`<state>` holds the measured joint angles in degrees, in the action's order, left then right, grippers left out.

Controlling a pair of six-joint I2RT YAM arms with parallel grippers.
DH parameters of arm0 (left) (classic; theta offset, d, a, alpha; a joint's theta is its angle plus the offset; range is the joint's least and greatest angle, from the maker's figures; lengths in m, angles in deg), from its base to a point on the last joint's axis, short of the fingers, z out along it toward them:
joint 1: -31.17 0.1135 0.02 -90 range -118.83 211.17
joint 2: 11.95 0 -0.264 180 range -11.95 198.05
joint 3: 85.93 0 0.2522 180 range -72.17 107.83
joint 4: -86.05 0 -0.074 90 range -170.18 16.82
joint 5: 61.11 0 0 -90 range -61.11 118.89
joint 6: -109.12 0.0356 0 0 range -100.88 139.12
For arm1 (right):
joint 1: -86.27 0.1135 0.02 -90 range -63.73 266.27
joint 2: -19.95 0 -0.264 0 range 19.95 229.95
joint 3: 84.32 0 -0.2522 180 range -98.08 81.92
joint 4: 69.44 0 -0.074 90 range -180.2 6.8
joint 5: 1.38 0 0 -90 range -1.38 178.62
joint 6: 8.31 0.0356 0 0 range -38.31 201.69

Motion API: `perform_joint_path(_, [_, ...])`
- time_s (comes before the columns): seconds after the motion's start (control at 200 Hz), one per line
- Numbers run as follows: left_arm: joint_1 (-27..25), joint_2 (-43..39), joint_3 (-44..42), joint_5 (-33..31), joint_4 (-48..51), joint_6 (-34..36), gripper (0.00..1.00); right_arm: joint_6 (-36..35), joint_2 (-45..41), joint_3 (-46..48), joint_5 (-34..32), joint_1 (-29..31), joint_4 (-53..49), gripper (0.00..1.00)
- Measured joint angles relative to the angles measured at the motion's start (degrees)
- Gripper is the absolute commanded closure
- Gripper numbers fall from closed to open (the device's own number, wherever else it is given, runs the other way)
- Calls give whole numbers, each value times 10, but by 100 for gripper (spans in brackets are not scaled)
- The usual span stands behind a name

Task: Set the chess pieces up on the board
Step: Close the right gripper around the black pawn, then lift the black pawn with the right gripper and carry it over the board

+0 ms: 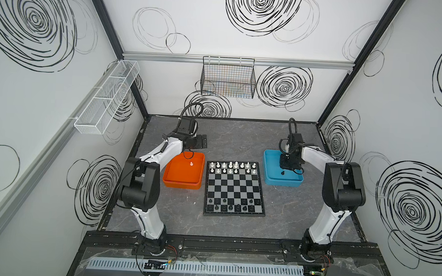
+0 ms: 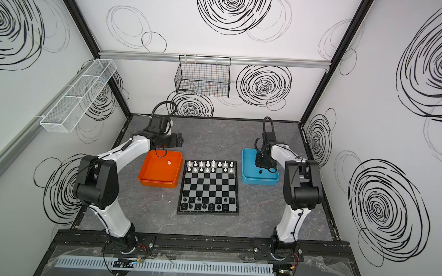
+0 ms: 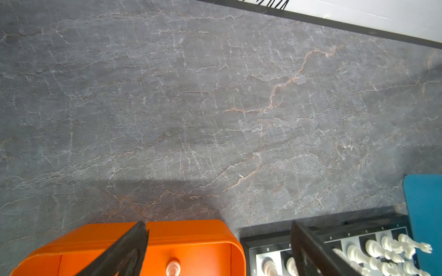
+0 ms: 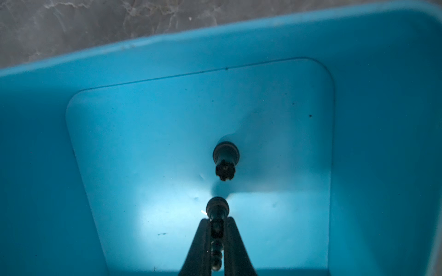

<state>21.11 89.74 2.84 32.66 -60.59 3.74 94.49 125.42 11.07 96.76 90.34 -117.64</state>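
Right of centre in both top views, the right pincer (image 4: 217, 222) clamps a small black plastic chessman (image 4: 217, 207) inside the blue rectangular plastic tray (image 1: 283, 183); the left pincer (image 3: 218, 225) gapes apart.

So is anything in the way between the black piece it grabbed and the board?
Only the blue tray's wall. The right gripper is shut on the black piece inside the tray, so it would have to lift over the wall facing the board. The other black piece stands just ahead of the gripper.
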Motion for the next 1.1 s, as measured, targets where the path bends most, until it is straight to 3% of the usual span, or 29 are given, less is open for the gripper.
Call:
perform_joint_path(0.59, [3, 12, 24, -6, 23, -5, 4, -11, -17, -42, -17, 28, -58, 88])
perform_joint_path(0.831, [3, 12, 18, -9, 16, -1, 4, -11, -80, -51, -30, 103, -80, 88])
perform_joint_path(1.101, [3, 1, 10, -8, 17, -1, 4, 14, -130, -44, -21, 248, -85, 88])
